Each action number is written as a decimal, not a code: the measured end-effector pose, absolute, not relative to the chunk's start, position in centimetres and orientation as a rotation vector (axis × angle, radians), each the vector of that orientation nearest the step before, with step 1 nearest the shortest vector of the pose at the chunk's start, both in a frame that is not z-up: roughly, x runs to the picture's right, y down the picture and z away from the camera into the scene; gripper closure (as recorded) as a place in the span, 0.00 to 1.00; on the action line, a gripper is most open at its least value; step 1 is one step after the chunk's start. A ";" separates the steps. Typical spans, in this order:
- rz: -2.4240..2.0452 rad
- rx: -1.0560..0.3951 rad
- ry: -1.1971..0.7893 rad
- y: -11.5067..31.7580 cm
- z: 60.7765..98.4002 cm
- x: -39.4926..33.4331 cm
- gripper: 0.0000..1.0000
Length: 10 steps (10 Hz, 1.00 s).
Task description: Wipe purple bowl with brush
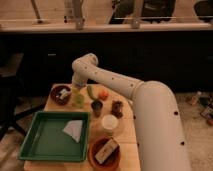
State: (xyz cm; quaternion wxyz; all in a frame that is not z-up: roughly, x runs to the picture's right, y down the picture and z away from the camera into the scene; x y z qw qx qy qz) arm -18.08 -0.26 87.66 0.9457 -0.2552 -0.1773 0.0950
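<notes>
Gripper: I see my gripper [76, 91] just right of the purple bowl [60, 95], far left.
Tray: tray [35, 145] near left.
Cup: cup [109, 122] right of tray.

The gripper [76, 89] is white, beside the dark maroon purple bowl [60, 95] — pale brush [63, 92] inside. Nearer than the bowl: a green tray [37, 145], orange bowl [97, 159] — white cup [109, 123] behind the orange bowl.

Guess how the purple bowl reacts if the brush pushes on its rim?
The purple bowl looks small and deep, so it probably slides or tips under a sideways push. It sits near the table's far-left corner, so it could fall off. The pincer hangs right beside it.
</notes>
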 end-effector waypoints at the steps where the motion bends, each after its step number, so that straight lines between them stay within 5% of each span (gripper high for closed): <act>1: 0.191 -0.519 -0.361 -0.5 87.8 -18.2 1.00; 10: 0.016 -0.537 -0.417 -2.6 87.9 -24.6 1.00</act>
